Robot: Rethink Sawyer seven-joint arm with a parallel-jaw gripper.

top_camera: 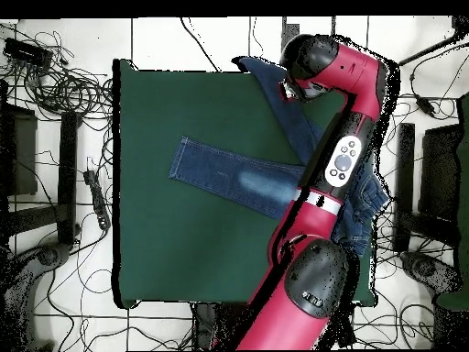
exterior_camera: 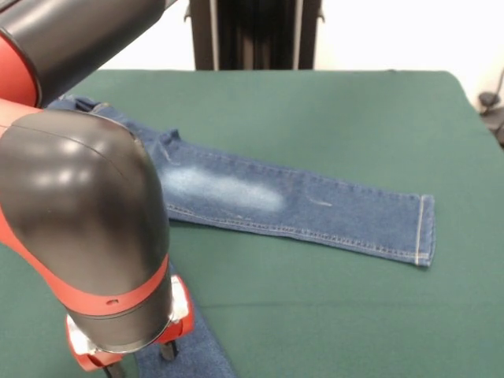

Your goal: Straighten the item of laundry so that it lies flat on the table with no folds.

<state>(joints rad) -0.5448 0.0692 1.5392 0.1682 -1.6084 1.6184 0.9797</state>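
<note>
Item: jeans (exterior_camera: 299,205), 1 pair, blue denim, pale faded patch on the thigh, tan stitching, hemmed cuff. Location: on the table (exterior_camera: 331,110), dark green top. 1 leg lies flat and straight across the middle of the table, cuff end pointing away from the arm (exterior_camera: 79,236). The other leg (top_camera: 279,101) runs from the waist toward the table edge farthest from the pedestal, its end reaching that edge in the overhead view. The waist (top_camera: 366,206) is bunched beside the arm, partly hidden under it.

Item: arm, 1, red and black, reaching across the table over the waist and second leg.

Item: gripper (exterior_camera: 138,358), 1, at the end of the arm, low over the second leg's denim. Grip state: open, holding nothing.
</note>
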